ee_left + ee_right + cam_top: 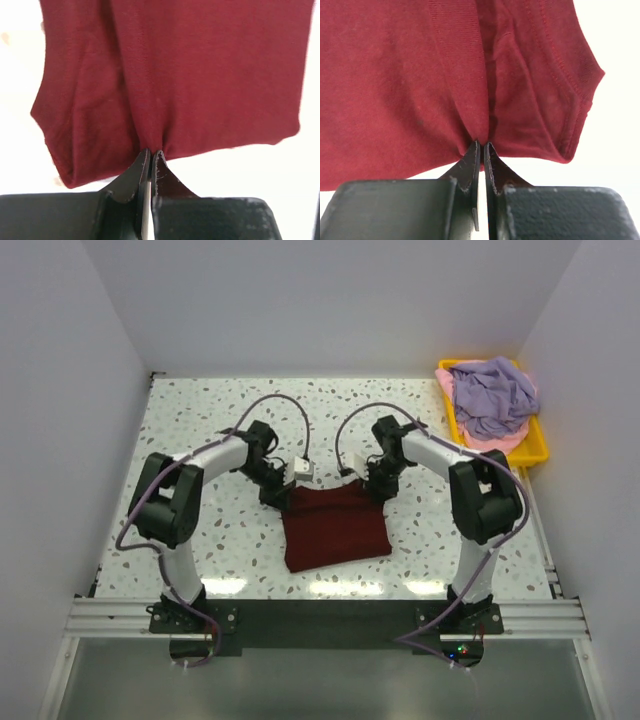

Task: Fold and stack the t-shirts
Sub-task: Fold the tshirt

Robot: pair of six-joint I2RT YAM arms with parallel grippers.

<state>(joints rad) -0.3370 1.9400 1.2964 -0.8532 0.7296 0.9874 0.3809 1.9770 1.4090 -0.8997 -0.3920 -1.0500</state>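
The dark maroon t-shirt lies folded into a rough square on the table between the arms. My left gripper is shut on its far left corner; in the left wrist view the cloth bunches between the closed fingertips of that gripper. My right gripper is shut on the far right corner; the cloth is pinched at that gripper's tips, with a hemmed sleeve to the right. The lavender t-shirt lies crumpled on the pale pink t-shirt in the tray.
The yellow plastic tray stands at the far right corner of the speckled table. White walls close the sides and back. A metal rail runs along the near edge.
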